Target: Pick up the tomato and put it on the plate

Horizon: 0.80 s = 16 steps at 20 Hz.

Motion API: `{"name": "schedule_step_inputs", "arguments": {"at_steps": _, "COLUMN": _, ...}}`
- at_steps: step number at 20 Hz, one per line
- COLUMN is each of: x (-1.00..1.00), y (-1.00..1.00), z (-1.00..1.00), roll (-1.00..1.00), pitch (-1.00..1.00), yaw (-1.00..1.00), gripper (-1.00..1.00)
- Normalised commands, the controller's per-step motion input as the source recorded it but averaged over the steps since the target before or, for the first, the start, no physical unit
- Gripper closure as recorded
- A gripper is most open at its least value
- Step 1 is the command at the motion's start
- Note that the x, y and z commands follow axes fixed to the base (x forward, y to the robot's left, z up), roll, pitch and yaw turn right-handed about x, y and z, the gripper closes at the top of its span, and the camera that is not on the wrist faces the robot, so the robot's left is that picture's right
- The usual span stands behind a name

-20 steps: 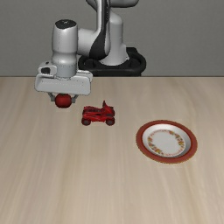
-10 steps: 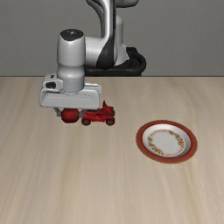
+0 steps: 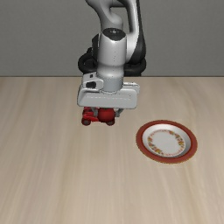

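My gripper (image 3: 107,107) hangs over the wooden table (image 3: 52,175), left of the plate. It is shut on the small red tomato (image 3: 108,112), which shows just under the gripper's white body. The tomato is lifted and sits right in front of a red toy car, so the two red shapes merge and the tomato's outline is hard to separate. The plate (image 3: 166,141) is white with a red rim and lies flat at the exterior view's right, with nothing on it.
The red toy car (image 3: 94,120) stands on the table directly below the gripper, its wheels showing at the left. The robot's dark base (image 3: 131,61) is at the back edge of the table.
The gripper has carried the tomato to the exterior view's right, from left of the toy car to above it, closer to the plate. Car and plate have not moved.
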Motion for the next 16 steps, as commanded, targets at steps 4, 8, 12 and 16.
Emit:
{"name": "schedule_step_inputs", "arguments": {"at_steps": 4, "x": 0.00, "y": 1.00, "z": 0.00, "roll": 0.00, "pitch": 0.00, "yaw": 0.00, "gripper": 1.00}}
{"name": "schedule_step_inputs", "arguments": {"at_steps": 8, "x": 0.00, "y": 1.00, "z": 0.00, "roll": 0.00, "pitch": 0.00, "yaw": 0.00, "gripper": 1.00}}
{"name": "schedule_step_inputs", "arguments": {"at_steps": 12, "x": 0.00, "y": 1.00, "z": 0.00, "roll": 0.00, "pitch": 0.00, "yaw": 0.00, "gripper": 1.00}}
{"name": "schedule_step_inputs", "arguments": {"at_steps": 16, "x": 0.00, "y": 1.00, "z": 0.00, "roll": 0.00, "pitch": 0.00, "yaw": 0.00, "gripper": 1.00}}
